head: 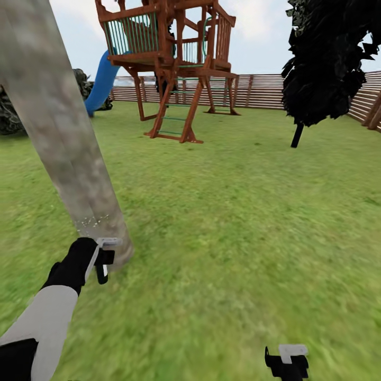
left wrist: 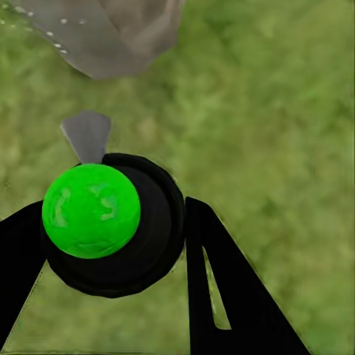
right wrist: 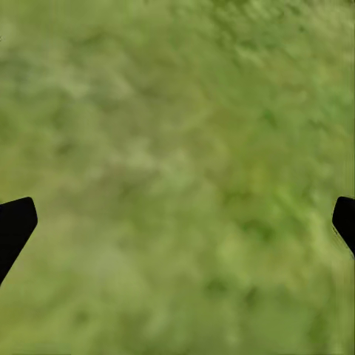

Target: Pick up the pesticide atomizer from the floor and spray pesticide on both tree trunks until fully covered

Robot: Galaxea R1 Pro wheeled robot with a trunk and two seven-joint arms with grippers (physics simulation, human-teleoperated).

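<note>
A thick pale grey-beige tree trunk [head: 63,132] leans up the left of the head view, with small white specks low on its bark. My left gripper [head: 103,258] hangs right beside the trunk's base, just above the grass floor [head: 227,238]. In the left wrist view that gripper [left wrist: 111,237] is shut on the pesticide atomizer [left wrist: 91,211], a round black bottle with a bright green spot on top. Its grey nozzle [left wrist: 87,137] points at the trunk's foot [left wrist: 111,37]. My right gripper [head: 288,362] hovers open over bare grass, its fingertips [right wrist: 15,225] far apart.
A brown wooden play tower [head: 174,69] with a blue slide [head: 103,82] stands ahead. A black-leaved tree [head: 323,58] with a thin black trunk is at the right. A slatted fence [head: 264,90] closes the lawn. Dark shrubs [head: 8,114] sit at the far left.
</note>
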